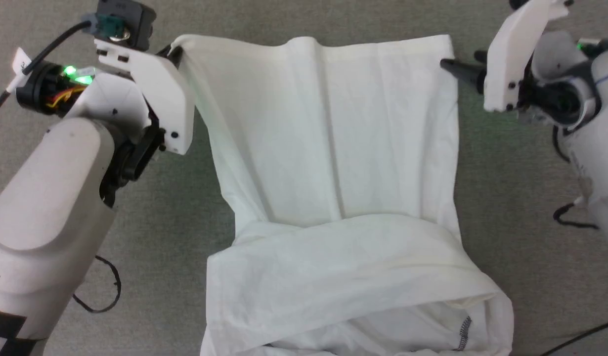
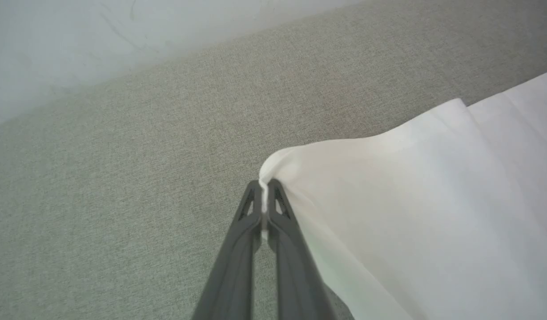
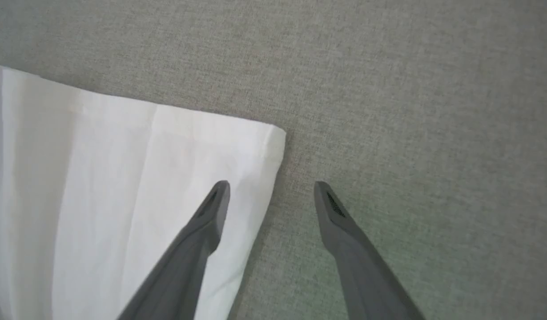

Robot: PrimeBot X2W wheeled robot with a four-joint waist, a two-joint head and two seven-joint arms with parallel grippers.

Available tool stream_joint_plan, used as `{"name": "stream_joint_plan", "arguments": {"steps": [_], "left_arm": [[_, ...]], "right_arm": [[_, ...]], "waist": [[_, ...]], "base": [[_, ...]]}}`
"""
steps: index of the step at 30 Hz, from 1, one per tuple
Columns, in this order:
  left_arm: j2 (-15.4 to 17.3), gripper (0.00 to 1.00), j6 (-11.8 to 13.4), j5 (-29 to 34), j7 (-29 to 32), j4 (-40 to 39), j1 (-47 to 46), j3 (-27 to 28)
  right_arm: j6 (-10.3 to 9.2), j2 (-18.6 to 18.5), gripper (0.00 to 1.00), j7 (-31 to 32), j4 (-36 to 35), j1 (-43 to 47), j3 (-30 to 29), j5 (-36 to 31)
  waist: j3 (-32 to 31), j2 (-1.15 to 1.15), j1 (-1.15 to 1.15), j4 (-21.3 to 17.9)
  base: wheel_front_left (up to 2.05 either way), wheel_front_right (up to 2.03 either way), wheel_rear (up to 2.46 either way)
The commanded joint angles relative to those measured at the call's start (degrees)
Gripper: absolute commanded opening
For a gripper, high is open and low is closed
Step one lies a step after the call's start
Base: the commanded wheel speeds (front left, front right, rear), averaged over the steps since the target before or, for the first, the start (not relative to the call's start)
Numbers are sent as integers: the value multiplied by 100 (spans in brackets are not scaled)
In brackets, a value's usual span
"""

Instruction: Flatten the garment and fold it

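The garment, white and thin, lies spread on a grey fabric surface, with its near part folded into a rumpled band. Grey zigzag stitching shows at the near right. My left gripper sits at the far left corner, which is lifted and pulled taut. In the left wrist view the left gripper is shut on that corner of the garment. My right gripper hovers open at the far right corner. In the right wrist view the right gripper straddles the garment's side edge without touching it.
The grey fabric surface runs on all sides of the cloth. A loose black cable loops beside my left arm, and another cable lies by my right arm. A pale wall rises beyond the surface's far edge.
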Motion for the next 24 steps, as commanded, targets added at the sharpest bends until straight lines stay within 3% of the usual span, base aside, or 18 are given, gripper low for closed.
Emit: {"name": "stream_joint_plan", "arguments": {"steps": [1, 8, 9, 10, 11, 13, 18, 24], "left_arm": [[-4, 0, -22, 38, 6, -113, -141, 11], [30, 0, -25, 33, -46, -324, -239, 48], [35, 0, -21, 24, -51, -326, -237, 55], [45, 0, -22, 18, -62, -324, -232, 61], [54, 0, -18, 16, -68, -318, -226, 64], [58, 0, -9, 2, -70, -307, -207, 65], [86, 0, -8, -27, -61, -262, -183, 67], [83, 0, -101, -7, -178, -63, -301, 46]], "right_arm": [[-5, -28, 100, 75, 243, -278, 99, 110], [-5, 8, 100, 542, 838, -615, 875, 434], [-5, 6, 63, 699, 916, -605, 997, 512], [-5, 5, 10, 907, 988, -583, 1125, 602], [-5, 7, 0, 1124, 1052, -558, 1222, 712], [-5, -13, 0, 1593, 1196, -523, 1370, 903], [-5, -84, 0, 1795, 1156, -579, 1539, 1106], [-5, -388, 0, 966, 790, -836, 1709, 1116]], "waist": [[304, 0, -2, 216], [575, 0, -2, 341], [592, 0, -2, 349], [602, 0, -2, 354], [606, 0, -2, 357], [602, 0, -2, 368], [564, 0, -2, 353], [310, 0, -2, 314]], "base": [[0, 0, 0], [0, 0, 0], [0, 0, 0], [0, 0, 0], [0, 0, 0], [0, 0, 0], [0, 0, 0], [0, 0, 0]]}}
